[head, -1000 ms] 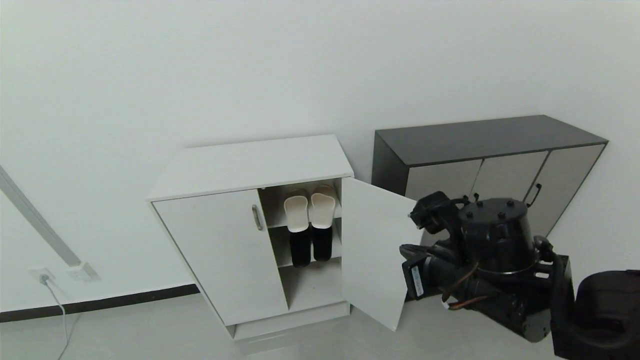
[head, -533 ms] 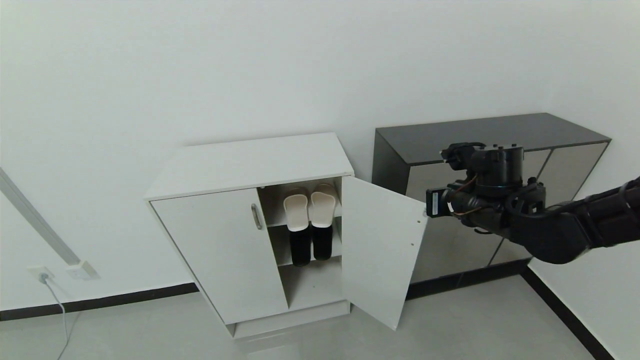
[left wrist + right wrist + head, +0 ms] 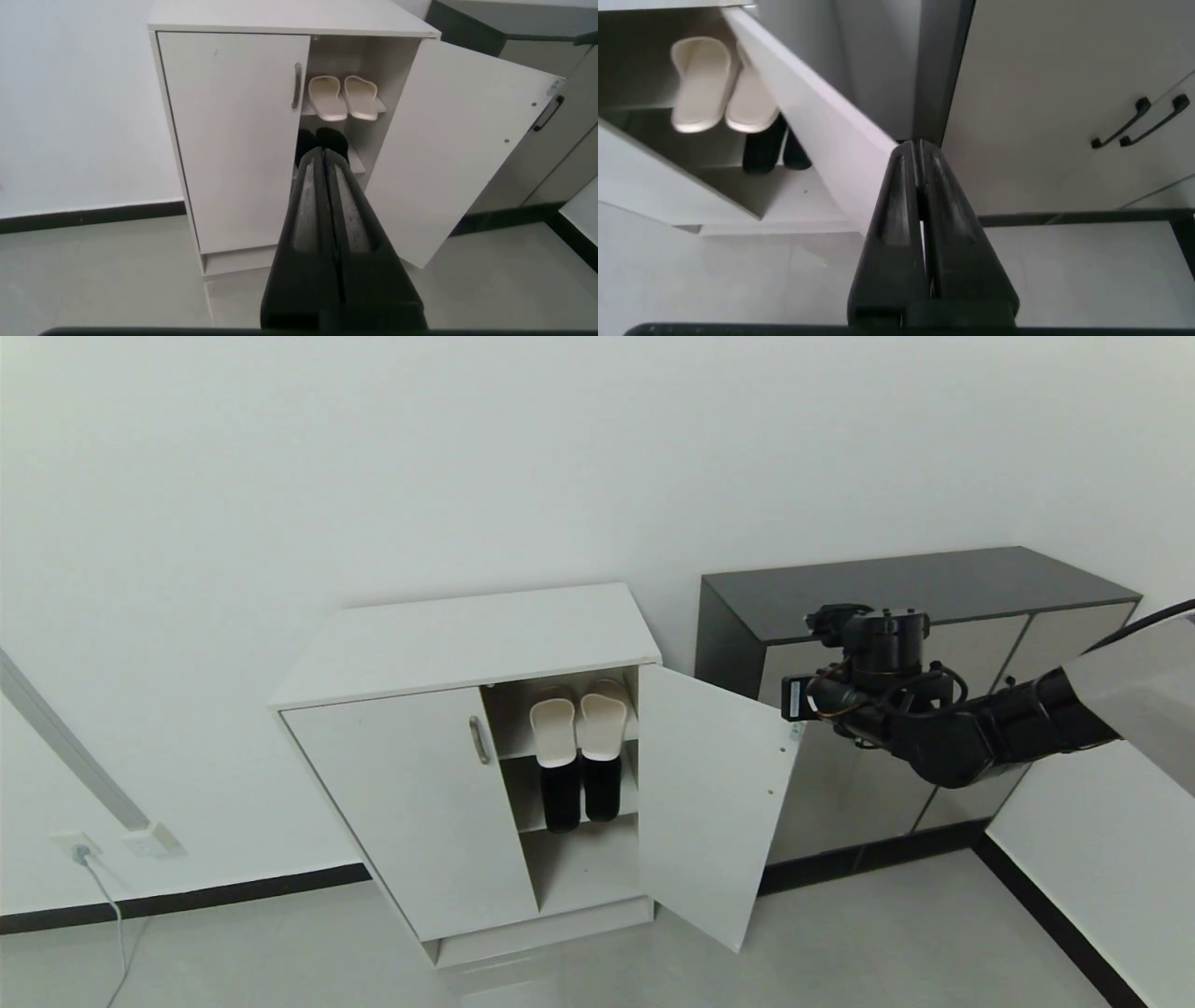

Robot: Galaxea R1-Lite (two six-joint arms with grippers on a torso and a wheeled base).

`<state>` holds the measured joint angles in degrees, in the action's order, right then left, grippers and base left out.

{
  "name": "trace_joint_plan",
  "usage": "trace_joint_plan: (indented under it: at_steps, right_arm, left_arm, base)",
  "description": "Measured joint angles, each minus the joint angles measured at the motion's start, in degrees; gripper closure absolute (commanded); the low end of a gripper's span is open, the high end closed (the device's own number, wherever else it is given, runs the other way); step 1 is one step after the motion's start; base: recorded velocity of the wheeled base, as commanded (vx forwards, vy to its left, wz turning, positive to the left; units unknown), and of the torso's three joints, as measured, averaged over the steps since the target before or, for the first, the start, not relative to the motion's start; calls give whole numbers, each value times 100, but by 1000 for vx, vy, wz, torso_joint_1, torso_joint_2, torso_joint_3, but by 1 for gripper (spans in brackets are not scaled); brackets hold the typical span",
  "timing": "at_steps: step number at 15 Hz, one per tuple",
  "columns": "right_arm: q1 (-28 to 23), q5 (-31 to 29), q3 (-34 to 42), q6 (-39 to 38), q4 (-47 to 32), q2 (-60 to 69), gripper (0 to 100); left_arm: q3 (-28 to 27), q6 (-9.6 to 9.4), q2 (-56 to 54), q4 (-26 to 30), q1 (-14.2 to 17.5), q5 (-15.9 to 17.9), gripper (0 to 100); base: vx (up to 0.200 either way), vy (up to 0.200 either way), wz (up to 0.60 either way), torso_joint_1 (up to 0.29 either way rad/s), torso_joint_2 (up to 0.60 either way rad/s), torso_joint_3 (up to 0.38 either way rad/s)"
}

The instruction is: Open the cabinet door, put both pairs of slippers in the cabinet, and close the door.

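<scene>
Right gripper — fingers pinched together, empty — sits beside the open cabinet door at its free edge, perhaps touching; the closing swing lies to the gripper's left.

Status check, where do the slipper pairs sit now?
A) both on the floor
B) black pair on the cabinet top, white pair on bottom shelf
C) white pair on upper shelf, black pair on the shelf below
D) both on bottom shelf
C: inside the white wooden cabinet, the pair of white slippers lies on the upper shelf and the pair of black slippers on the shelf beneath, behind the open right door.
</scene>
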<state>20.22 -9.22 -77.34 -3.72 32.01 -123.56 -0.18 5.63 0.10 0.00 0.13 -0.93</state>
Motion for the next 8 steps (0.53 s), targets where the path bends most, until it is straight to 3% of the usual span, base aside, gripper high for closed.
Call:
trace_joint_plan:
  at_steps: [8]
  right_arm:
    - [-291,-2,-557,11,-5,-719,100]
  left_arm:
    - [0,5,0,0,7,0,100]
  base:
    - [0,0,0,0,0,0]
